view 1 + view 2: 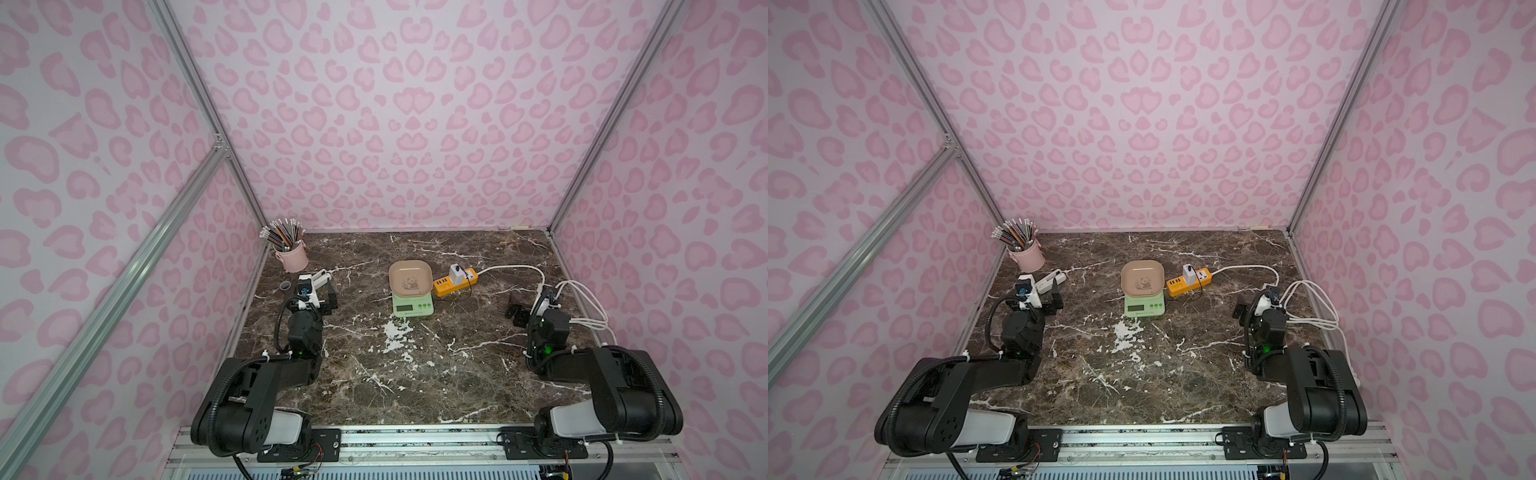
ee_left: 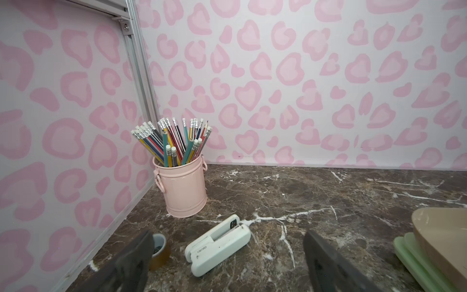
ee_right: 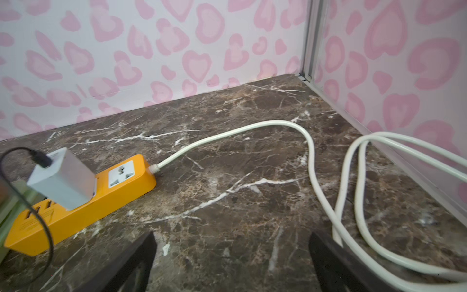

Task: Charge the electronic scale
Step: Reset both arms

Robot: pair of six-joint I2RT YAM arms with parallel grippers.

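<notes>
Nearest us, the left gripper (image 2: 227, 235) and right gripper (image 3: 232, 235) gaped wide, holding nothing; the scale (image 1: 411, 309) sat just beside the power strip (image 1: 446, 286).

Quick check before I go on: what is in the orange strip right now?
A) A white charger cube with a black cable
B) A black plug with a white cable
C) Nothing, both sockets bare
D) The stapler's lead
A: in the right wrist view the charger cube stands plugged into the strip, a black cable enters its top, and the socket beside it is bare.
</notes>
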